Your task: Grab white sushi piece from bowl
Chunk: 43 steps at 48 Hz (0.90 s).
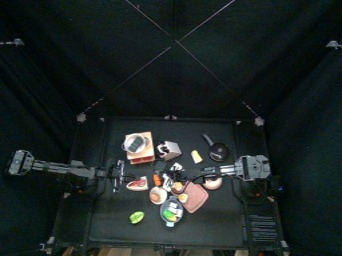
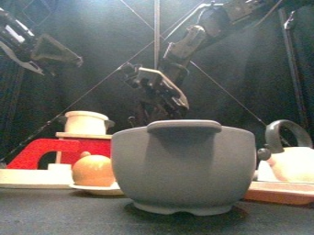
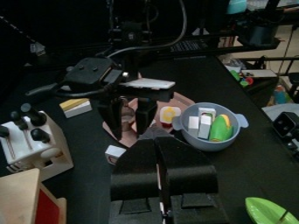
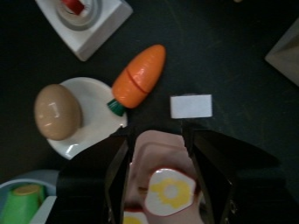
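The right end effector hangs with its jaws spread wide and nothing between them, poised over the pinkish tray where a piece with a yellow centre lies. Beside the tray on the black surface sit a toy carrot, a small white block and a brown egg-like piece on a white dish.

The bowl — grey, with a pale piece and a green one inside — stands just beside the tray. The right end effector is not above it.

The left end effector rests back from the cluster, jaws pressed together and holding nothing.
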Each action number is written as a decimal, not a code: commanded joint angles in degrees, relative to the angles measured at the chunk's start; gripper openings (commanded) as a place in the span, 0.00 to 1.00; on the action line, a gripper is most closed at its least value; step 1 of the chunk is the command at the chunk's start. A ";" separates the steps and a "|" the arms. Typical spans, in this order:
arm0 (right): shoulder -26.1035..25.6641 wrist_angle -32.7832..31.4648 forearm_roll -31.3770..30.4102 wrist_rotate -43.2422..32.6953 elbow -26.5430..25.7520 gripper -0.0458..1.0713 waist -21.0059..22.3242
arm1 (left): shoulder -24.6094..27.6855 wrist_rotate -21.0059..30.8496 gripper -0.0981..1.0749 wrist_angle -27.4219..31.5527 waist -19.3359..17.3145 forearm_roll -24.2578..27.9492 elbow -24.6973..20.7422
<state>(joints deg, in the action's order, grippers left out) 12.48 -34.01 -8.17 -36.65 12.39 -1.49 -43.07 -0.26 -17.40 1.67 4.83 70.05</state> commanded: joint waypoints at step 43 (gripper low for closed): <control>-3.34 1.58 -0.88 0.09 3.69 0.76 -14.24 | 0.00 -0.09 0.06 -0.35 -0.09 0.18 -0.70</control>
<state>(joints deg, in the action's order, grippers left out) 10.11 -32.17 -9.32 -36.74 16.70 -15.47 -43.15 -0.26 -17.40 1.67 4.92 70.05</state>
